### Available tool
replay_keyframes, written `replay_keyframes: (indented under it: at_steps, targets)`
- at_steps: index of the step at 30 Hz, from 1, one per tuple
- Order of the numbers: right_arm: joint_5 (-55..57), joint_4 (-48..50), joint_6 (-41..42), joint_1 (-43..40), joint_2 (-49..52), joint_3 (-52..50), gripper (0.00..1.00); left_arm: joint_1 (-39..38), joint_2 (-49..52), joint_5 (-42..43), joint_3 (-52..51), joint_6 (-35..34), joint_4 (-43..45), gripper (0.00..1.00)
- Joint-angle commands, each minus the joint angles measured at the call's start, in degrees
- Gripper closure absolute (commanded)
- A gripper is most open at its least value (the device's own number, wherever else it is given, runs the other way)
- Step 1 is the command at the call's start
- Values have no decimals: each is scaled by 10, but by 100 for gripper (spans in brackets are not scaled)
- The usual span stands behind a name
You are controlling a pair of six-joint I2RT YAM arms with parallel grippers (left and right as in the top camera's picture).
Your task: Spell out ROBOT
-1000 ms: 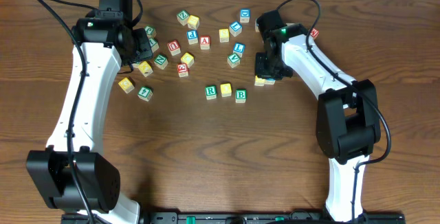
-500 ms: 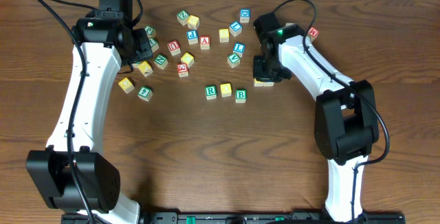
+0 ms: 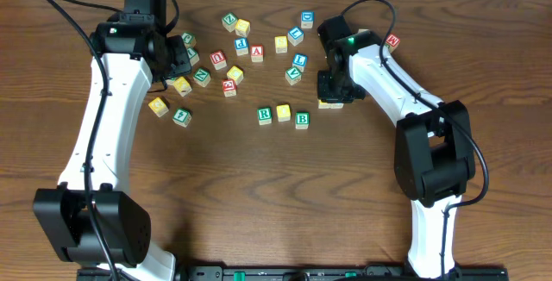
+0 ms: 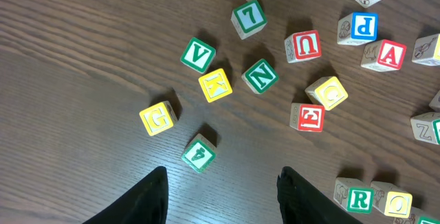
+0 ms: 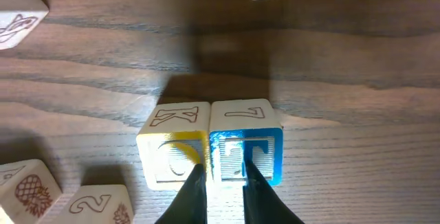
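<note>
Table [image 5: 330, 114] under the right claw [image 5: 221, 186]: dark wood, visible grain, low sheen. T cube [image 5: 246, 152] and yellow-topped cube [image 5: 173, 154] at its tips: pale bare wood, painted faces faintly glossy. Claw itself black, matt, plastic-looking.

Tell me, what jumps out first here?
Bright letter cubes lie scattered across the far side of the dark wooden table. Nearer the middle, R, a yellow cube and B stand in a row. The right gripper hangs low over a blue T beside a second yellow cube, fingers close together.
</note>
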Motion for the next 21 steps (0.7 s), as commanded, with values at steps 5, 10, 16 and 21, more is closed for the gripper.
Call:
replay_keyframes:
  at_steps: [5, 10, 16, 21]
  targets:
    - [19, 10, -6, -9, -43, 6, 85, 1, -5, -3, 0, 1, -3, 49]
    - [17, 14, 3, -37, -41, 5, 86, 1, -5, -3, 0, 1, -3, 49]
    - [-86, 31, -62, -32, -41, 5, 86, 1, -5, -3, 0, 1, -3, 49]
    - [-133, 23, -75, 2, -41, 5, 86, 2, -5, -3, 0, 1, -3, 49]
